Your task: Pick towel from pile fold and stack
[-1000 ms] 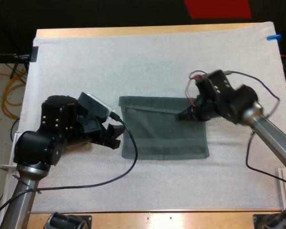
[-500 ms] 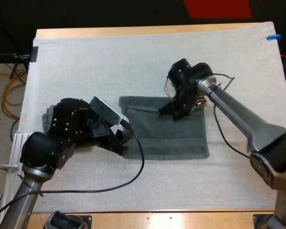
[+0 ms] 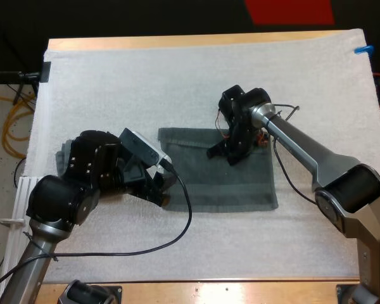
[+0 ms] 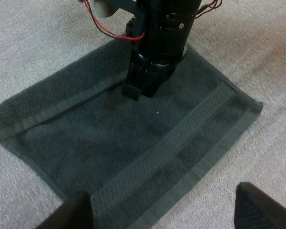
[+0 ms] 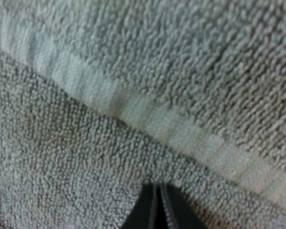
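Towel (image 3: 218,180) lies flat on the white mat (image 3: 177,82), directly beneath the right gripper (image 3: 219,152), whose clenched, touching fingertips press down on it — pinning, not grasping; the left gripper (image 3: 159,190) hovers released high above the towel's left edge; folding looks underway — next, it likely must pinch that edge.

Seeing a white mat (image 3: 145,88) covering nearly the whole wooden table (image 3: 177,42), leaving bare wood along the far and near edges. Also seeing yellow cables (image 3: 19,104) lying on the floor (image 3: 0,174) beyond the table's left edge.
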Controlling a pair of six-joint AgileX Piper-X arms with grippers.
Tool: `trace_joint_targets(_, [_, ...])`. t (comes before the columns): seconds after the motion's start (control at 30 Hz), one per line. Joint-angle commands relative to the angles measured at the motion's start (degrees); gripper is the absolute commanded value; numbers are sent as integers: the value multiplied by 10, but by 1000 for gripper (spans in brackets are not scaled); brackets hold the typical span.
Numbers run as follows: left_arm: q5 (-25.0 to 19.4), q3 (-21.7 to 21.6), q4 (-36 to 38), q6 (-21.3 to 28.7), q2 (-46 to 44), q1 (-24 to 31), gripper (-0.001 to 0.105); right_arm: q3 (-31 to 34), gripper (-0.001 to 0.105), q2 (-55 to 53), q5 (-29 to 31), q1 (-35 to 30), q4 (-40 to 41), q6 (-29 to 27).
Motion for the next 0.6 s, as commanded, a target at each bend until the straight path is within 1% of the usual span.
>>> trace_joint_targets(0.0, [-5,-3,1,-6,-2,-1,60,-6,0,1,7,-1,-7,-5])
trace_joint_targets(0.23, [-5,-3,1,-6,-2,-1,60,-7,0,2,47,-1,-36,-5])
trace_joint_targets(0.57, [-3,-3,1,-6,-2,-1,60,-7,0,2,72,-1,-100,4])
